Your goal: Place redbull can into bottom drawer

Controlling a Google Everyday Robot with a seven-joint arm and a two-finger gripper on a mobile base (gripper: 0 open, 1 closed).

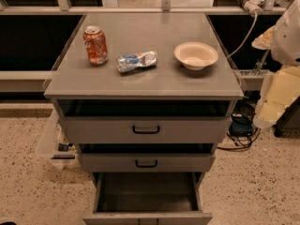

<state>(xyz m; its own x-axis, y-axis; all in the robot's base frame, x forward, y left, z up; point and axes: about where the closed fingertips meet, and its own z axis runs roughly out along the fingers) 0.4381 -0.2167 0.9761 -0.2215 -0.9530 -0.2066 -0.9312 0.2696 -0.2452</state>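
Observation:
The redbull can (136,61), silver and blue and dented, lies on its side on the grey cabinet top (145,81), between an orange-red soda can and a white bowl. The bottom drawer (146,196) is pulled out towards me, and its dark inside shows nothing in it. My arm (281,78) is at the right edge of the view, beside the cabinet. My gripper (265,37) is up there at the cabinet's right side, well apart from the redbull can and holding nothing that I can see.
An upright orange-red soda can (95,45) stands left of the redbull can and a white bowl (196,55) sits to its right. The two upper drawers (146,129) with black handles are slightly open. Cables (239,125) lie on the floor at the right.

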